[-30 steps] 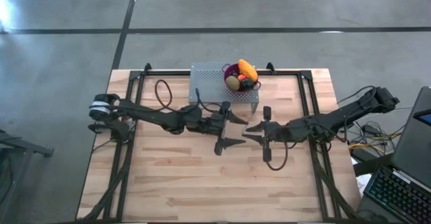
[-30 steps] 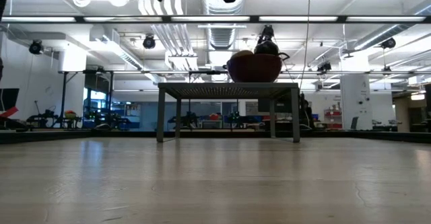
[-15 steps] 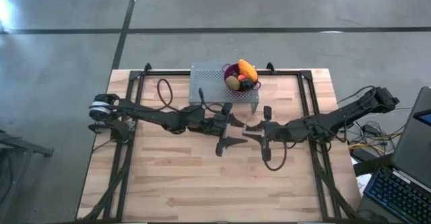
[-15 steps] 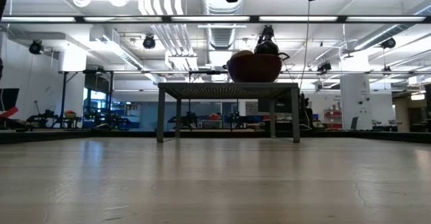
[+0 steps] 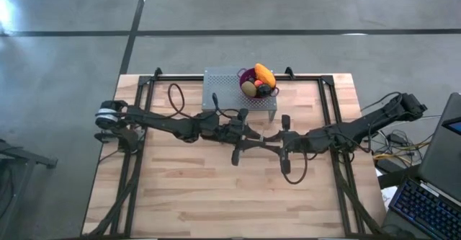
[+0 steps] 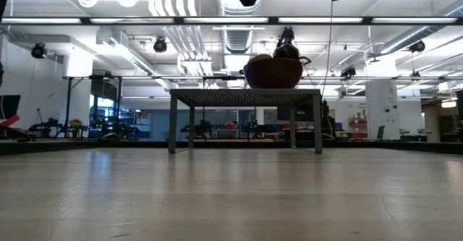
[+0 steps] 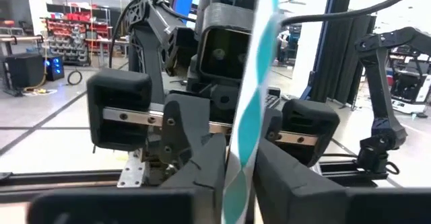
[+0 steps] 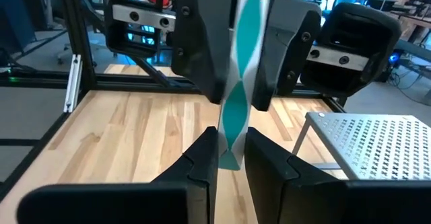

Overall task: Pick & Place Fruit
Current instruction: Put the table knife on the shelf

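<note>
One wooden table carries one grey perforated metal stand, on which one purple perforated bowl holds the heaped toy fruit. Mid-table, the left gripper and right gripper meet tip to tip, both pinched nearly closed on one flat teal-and-white twisted strip.

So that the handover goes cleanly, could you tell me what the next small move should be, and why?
Probably the right gripper should open its fingers and back away. Both grippers are clamped on the same teal-and-white strip above the table, and the left gripper has only just closed on it, so it looks ready to take over.
</note>
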Controlling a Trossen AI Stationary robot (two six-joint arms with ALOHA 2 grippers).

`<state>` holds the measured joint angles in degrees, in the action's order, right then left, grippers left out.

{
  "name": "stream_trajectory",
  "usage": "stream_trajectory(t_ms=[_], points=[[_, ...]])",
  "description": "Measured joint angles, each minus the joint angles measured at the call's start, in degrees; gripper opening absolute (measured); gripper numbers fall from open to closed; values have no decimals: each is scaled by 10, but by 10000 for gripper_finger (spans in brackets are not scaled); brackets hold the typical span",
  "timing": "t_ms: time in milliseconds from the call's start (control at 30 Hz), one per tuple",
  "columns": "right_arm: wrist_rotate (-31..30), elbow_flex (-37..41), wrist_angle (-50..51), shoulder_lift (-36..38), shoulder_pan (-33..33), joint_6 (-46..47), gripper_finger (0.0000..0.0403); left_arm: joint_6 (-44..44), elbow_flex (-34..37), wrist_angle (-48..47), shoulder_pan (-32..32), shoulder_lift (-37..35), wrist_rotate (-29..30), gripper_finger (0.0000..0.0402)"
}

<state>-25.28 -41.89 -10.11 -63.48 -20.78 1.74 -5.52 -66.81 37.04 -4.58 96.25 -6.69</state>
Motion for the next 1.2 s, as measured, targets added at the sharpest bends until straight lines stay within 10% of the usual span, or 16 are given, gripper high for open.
stream_trajectory(t_ms=[633,1033,1200], points=[[-7,-52,128,29,0,43,177,-25,1,-67,11,-34,8,51],[-170,-166,500,88,1,205,218,-101,1,-405,30,-198,434,53],[-230,-216,674,105,5,351,210,-244,-8,-548,94,-234,445,54]])
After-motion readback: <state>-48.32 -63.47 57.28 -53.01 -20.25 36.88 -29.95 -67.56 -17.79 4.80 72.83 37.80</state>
